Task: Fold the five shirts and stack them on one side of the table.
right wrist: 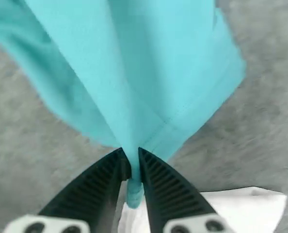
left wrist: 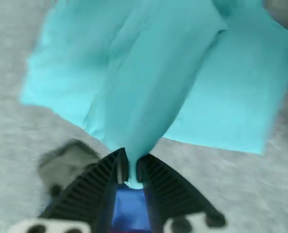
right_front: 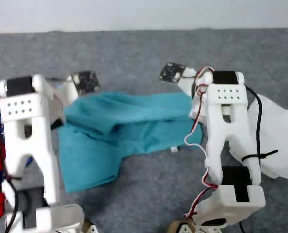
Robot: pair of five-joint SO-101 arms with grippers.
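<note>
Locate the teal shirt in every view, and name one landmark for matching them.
High view: the teal shirt lies spread across the middle of the grey table covering.
Left wrist view: the shirt stretches away from the left hand, which is shut on one edge.
Right wrist view: the shirt stretches away from the right hand, shut on another edge.
Shared landmark: the grey table covering under the shirt in all three.

Arm bodywork
Left arm (right_front: 30,131), right arm (right_front: 226,121): white perforated shells, black motors (right_front: 225,77), red-white cables (right_front: 197,121), ribbed black fingers (left wrist: 98,187).
</note>
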